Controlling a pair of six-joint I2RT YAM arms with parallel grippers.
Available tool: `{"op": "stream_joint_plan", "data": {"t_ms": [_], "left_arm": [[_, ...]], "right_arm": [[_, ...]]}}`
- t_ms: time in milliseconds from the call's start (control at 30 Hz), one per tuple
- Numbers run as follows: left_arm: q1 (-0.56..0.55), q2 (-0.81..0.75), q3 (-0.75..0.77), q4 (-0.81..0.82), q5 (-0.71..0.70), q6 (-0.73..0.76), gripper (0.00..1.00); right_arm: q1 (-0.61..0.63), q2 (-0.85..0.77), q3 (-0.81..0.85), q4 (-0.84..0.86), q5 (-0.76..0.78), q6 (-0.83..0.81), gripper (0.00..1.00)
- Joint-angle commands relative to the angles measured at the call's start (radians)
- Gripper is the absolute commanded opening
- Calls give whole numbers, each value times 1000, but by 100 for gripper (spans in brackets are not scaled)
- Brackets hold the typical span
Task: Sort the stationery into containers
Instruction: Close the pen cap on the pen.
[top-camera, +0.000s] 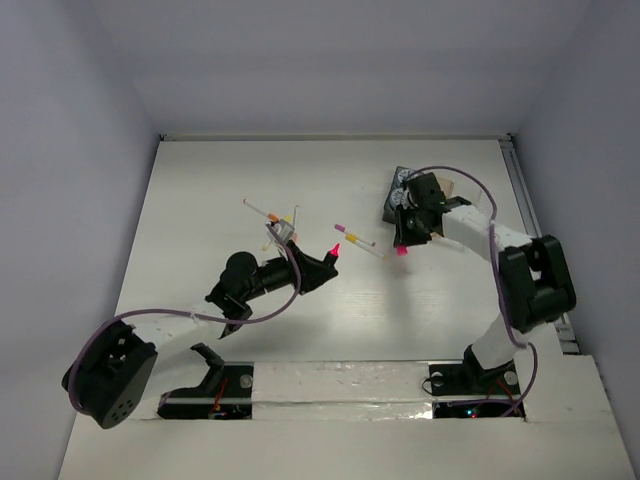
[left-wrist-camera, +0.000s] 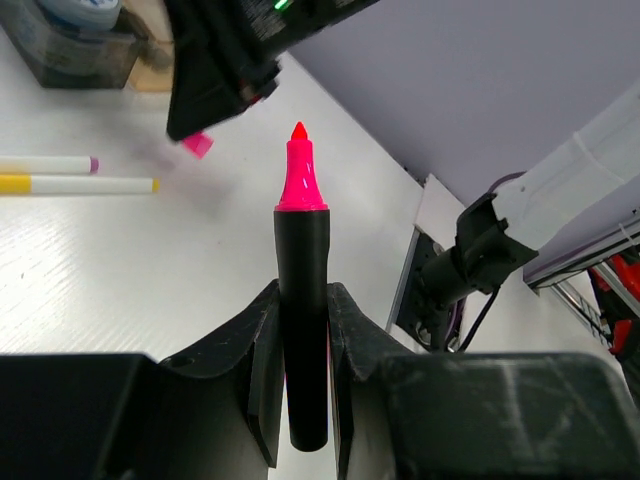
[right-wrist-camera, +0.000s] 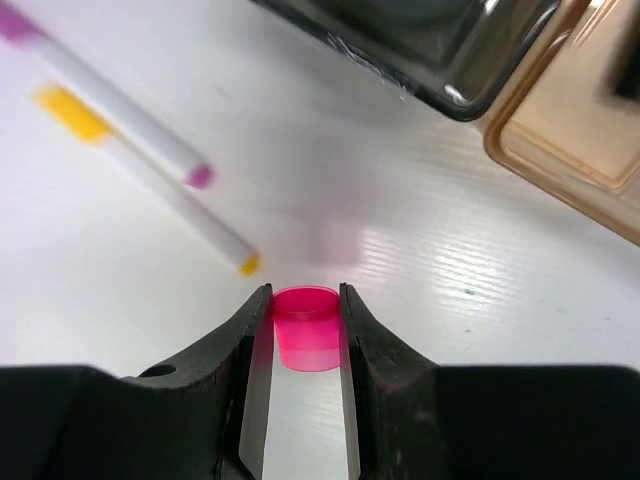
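L gripper (left-wrist-camera: 302, 300) was clamped on a black marker w/ bare pink tip (left-wrist-camera: 301, 230). R gripper (right-wrist-camera: 305, 305) pinched a small pink plastic cap (right-wrist-camera: 306, 345) beside two thin white pens (right-wrist-camera: 150, 165), near the clear divided plastic tray (right-wrist-camera: 560, 150).

The left tool (left-wrist-camera: 303, 330) is closed on a black marker (left-wrist-camera: 300, 250) at mid-barrel, its bare pink tip (left-wrist-camera: 299, 175) pointing away. On the worktop (left-wrist-camera: 120, 270), near the middle, a purple-ended pen (left-wrist-camera: 45, 164) and a yellow-ended pen (left-wrist-camera: 80, 184) lie side by side. Above them, a pink piece (left-wrist-camera: 197, 144) shows at the right tool (left-wrist-camera: 225, 70).
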Motion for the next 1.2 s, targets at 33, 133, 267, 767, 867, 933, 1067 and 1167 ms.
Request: {"op": "stream_joint_plan", "data": {"t_ms": [33,133,267,767,867,933,1067,1167], "left_arm": [[0,85,8,118,-13,-58,0],[0,137,30,140,-33,-102,0],[-9,137,54,103,-106,-85,0],[-64,65,96,-61,-482,30,0],[-73,70,99,-63,-508,56,0],[-73,73,99,-56,-519,66,0],[-82,91,106,-37,-506,76,0],[-93,105,108,-27,-499,76,0]], "right_arm": [[7,-210,-104,290,-70,179,6],[55,-322,-193,465,-96,302,5],[157,-372,-218,613,-17,393,5],[329,-309,-193,840,148,543,7],[340,-301,-189,861,155,554,7],[351,-295,-177,863,156,554,7],[369,-270,-163,869,154,557,8],[380,-260,-158,878,156,558,8]]}}
